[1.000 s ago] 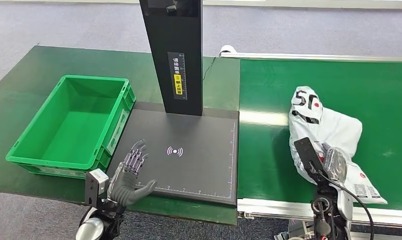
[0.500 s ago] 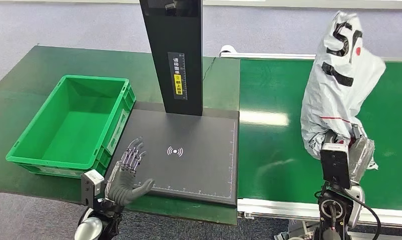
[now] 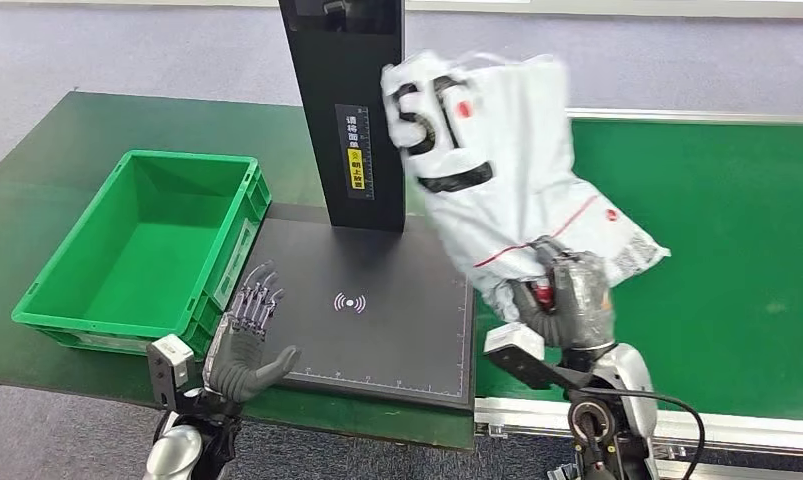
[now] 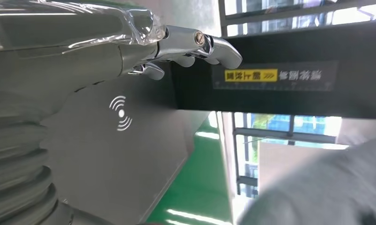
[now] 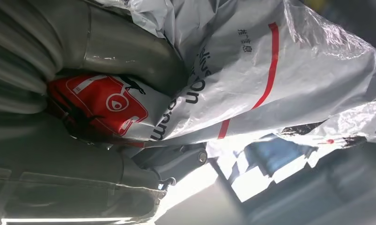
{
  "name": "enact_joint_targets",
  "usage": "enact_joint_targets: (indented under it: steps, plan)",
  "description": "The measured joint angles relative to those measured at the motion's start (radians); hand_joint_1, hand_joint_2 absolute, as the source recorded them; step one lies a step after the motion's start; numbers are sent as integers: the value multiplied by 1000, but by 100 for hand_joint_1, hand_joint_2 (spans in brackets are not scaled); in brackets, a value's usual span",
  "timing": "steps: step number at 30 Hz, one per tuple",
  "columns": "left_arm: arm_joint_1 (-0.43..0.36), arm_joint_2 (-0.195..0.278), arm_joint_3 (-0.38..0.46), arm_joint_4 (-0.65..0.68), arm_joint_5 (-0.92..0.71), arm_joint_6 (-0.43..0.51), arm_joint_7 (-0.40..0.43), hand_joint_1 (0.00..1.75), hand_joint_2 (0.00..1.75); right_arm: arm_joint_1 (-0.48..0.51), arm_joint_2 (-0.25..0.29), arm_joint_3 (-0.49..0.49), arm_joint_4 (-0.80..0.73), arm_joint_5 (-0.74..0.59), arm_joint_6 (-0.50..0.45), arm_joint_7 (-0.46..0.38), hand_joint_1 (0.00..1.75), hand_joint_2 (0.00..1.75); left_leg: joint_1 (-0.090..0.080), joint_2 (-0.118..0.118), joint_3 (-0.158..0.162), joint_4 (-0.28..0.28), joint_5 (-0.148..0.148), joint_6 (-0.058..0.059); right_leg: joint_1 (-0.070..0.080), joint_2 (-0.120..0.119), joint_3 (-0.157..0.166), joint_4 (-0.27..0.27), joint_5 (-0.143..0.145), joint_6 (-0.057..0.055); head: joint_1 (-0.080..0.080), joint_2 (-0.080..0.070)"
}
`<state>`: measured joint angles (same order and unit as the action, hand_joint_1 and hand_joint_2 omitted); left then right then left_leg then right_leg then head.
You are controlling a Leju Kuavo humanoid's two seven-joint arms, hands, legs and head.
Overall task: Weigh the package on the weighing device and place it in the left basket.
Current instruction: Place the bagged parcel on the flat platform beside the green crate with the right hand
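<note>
White plastic courier bag (image 3: pixel 497 170) clutched by its lower end in right hand (image 3: pixel 567 295), aloft over scale platform (image 3: pixel 377 310) right edge, liable to snag black scanner post (image 3: pixel 349 110); left hand (image 3: pixel 245 340) spread, holding nothing, near green basket (image 3: pixel 77 310).

Your right hand (image 3: pixel 567 300) grips the lower end of the white package (image 3: pixel 497 180), which is held upright in the air above the right edge of the black weighing platform (image 3: pixel 377 310). The package's upper part overlaps the black column (image 3: pixel 347 100) at the platform's far side. Your left hand (image 3: pixel 245 345) hovers with fingers spread at the platform's near left corner, just beside the green basket (image 3: pixel 47 290) on the left.
</note>
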<state>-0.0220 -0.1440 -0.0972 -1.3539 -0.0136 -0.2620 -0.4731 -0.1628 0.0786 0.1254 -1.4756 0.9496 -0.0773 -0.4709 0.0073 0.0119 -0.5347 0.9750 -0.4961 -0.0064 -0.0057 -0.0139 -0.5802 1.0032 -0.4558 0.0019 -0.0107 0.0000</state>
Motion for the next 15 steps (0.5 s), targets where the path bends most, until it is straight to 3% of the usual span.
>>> enact_joint_targets:
  steps: [7,12,15]
  plan:
    - [-12,1,13,0,66,55,-21,0,175,-13,-49,195,111,-32,116,-18,175,175,0,0,0,0,0,0,0,0,0,0,0,0,0,0]
    - [-12,1,17,0,85,62,-22,0,175,-18,-57,219,132,-38,125,-19,175,175,0,0,0,0,0,0,0,0,0,0,0,0,0,0]
    - [-14,1,33,1,138,93,-21,0,175,-51,-81,303,217,-61,192,-21,175,175,0,0,0,0,0,0,0,0,0,0,0,0,0,0]
